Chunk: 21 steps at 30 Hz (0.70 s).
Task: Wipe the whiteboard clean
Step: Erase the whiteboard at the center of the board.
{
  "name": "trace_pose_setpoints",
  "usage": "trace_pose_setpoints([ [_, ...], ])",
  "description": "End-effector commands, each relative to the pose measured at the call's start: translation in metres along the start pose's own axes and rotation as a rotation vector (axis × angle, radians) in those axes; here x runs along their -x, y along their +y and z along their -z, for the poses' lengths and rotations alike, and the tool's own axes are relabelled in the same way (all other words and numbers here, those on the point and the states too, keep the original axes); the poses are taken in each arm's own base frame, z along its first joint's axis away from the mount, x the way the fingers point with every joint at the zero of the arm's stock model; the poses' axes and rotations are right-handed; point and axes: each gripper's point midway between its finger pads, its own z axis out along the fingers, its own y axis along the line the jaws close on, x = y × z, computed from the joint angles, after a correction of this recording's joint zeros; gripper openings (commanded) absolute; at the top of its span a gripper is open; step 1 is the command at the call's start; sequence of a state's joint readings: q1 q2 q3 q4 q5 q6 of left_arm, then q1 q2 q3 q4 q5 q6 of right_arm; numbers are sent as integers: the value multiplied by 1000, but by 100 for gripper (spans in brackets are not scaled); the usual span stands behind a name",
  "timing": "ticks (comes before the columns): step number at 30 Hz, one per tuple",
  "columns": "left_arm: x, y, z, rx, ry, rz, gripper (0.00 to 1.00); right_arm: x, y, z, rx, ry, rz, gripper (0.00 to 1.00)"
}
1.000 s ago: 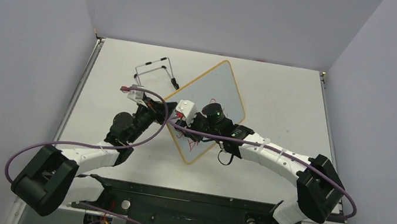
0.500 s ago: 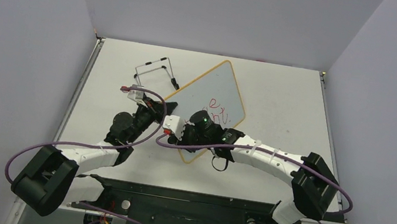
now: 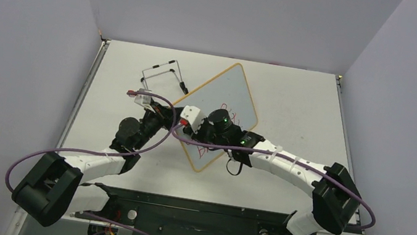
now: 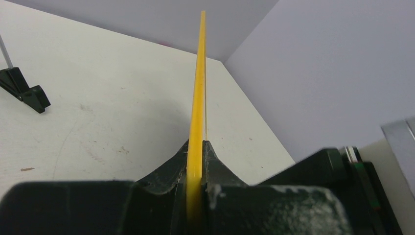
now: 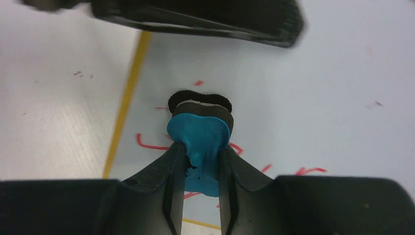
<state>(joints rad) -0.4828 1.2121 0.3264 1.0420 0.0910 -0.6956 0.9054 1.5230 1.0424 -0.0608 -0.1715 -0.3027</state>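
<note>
The whiteboard (image 3: 225,87) is held up as a diamond above the table, white with a thin yellow frame. Red handwriting (image 3: 204,152) shows on its near part. My left gripper (image 3: 174,114) is shut on the board's left edge; the left wrist view shows the yellow frame (image 4: 197,88) pinched between the jaws of the left gripper (image 4: 197,149). My right gripper (image 5: 201,149) is shut on a blue eraser (image 5: 198,129), whose black felt presses on the whiteboard's face (image 5: 318,88) among red strokes (image 5: 147,145). From above, the right gripper (image 3: 209,131) sits over the board's middle.
A thin grey wire stand (image 3: 162,73) stands behind the board's left corner, and its foot (image 4: 27,93) shows in the left wrist view. Grey walls enclose the table on three sides. Purple cables loop off both arms.
The right gripper swept the eraser toward the board's near-left side, then back up toward its middle. The red writing near the right corner looks fainter. The left gripper stayed put.
</note>
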Motion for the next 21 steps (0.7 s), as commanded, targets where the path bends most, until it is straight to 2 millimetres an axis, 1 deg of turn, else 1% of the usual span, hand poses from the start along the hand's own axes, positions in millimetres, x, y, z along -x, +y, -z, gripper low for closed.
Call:
trace_pose_setpoints([
  [1,8,-22,-7,-82,2,-21,0,26,37,1,142,-33,139,0],
  [2,8,-23,-7,-83,3,-20,0,26,45,1,177,-27,157,0],
  [4,7,-23,-6,-83,7,-19,0,26,48,1,196,-20,172,0],
  [5,7,-23,-6,-84,7,-18,0,26,46,1,189,-21,173,0],
  [7,7,-24,-6,-89,9,-19,0,31,33,1,125,-32,153,0],
  [8,7,-25,-6,-90,11,-17,0,35,17,1,57,-43,112,0],
  [9,6,-25,-6,-91,12,-17,0,37,10,1,25,-48,73,0],
  [10,6,-25,-6,-91,14,-16,0,39,-7,2,-42,-58,48,0],
  [12,5,-25,-6,-93,16,-14,0,42,-28,6,-134,-73,3,0],
  [14,5,-26,-6,-94,17,-13,0,41,-35,8,-169,-77,-10,0],
  [16,5,-26,-6,-94,19,-14,0,43,-30,7,-149,-85,-1,0],
  [17,4,-26,-6,-94,20,-12,0,46,-21,5,-112,-92,24,0],
  [18,5,-26,-6,-94,19,-11,0,43,-13,3,-71,-76,43,0],
  [19,5,-27,-6,-95,20,-9,0,44,-1,1,-16,-74,77,0],
  [20,5,-27,-6,-95,20,-8,0,41,7,-1,17,-56,91,0],
  [21,4,-27,-6,-95,21,-6,0,39,19,-2,69,-46,120,0],
])
